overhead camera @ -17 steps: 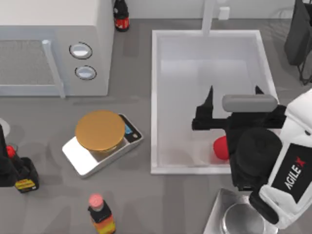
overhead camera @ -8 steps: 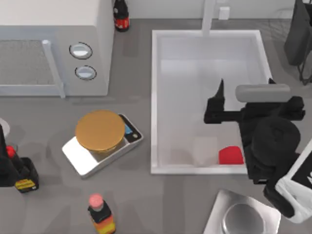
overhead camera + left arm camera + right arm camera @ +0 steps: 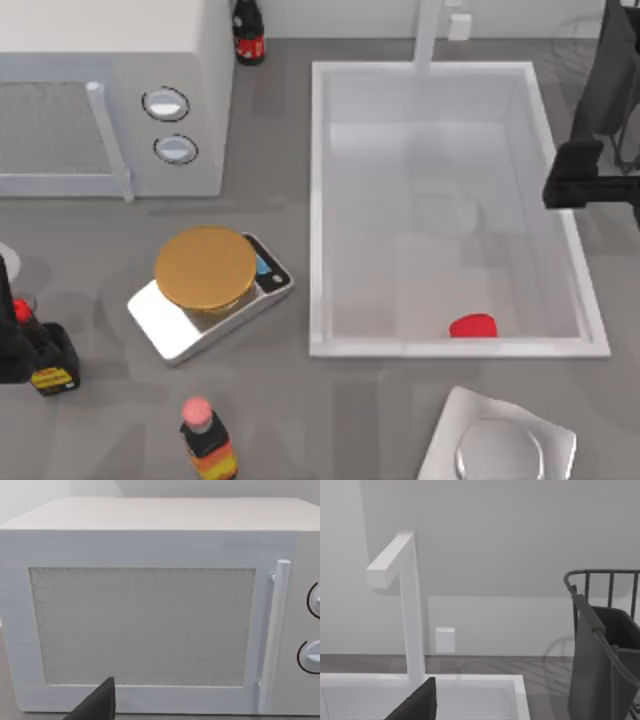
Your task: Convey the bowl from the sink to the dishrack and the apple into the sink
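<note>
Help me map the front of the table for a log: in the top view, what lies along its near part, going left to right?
Dark bottle with yellow label → pink-capped bottle → white scale with golden disc → apple in the sink → silver disc on a white base.

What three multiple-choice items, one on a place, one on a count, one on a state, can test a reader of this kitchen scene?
1. Where does the apple lie?
A. on the scale
B. inside the sink, by its near wall
C. beside the microwave

2. How many round knobs does the microwave have?
A. two
B. three
C. four

3. Is the microwave door open or shut?
A. wide open
B. half open
C. shut

Key: B, the apple lies in the sink; A, the microwave has two knobs; C, the left wrist view shows the door flush.
</note>
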You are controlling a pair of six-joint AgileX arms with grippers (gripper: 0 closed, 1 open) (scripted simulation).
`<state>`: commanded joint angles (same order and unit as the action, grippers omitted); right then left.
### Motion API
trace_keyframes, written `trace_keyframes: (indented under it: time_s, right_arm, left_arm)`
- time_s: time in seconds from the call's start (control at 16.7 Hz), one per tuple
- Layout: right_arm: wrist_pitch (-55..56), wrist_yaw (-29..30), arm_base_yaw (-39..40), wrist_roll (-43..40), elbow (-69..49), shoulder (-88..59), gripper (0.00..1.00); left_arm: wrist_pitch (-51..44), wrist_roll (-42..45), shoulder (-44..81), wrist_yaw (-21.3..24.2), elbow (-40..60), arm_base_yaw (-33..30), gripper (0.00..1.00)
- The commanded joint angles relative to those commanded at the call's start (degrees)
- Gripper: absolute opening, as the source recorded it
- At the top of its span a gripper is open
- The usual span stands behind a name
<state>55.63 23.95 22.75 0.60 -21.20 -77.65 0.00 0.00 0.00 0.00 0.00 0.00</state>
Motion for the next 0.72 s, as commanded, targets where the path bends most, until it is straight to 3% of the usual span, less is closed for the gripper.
trace_keyframes:
  time_s: [0.42,0.72]
  right_arm:
    - [-31.93,-12.26,-11.59,-0.43,10.76,50.17,1.00]
    - [-49.69,-20.64,-19.48,-0.60,18.13,71.34,1.00]
  left_arm:
    - [0.00,0.00,0.00,0.00,0.00,0.00,1.00]
    - [0.00,0.00,0.00,0.00,0.00,0.00,1.00]
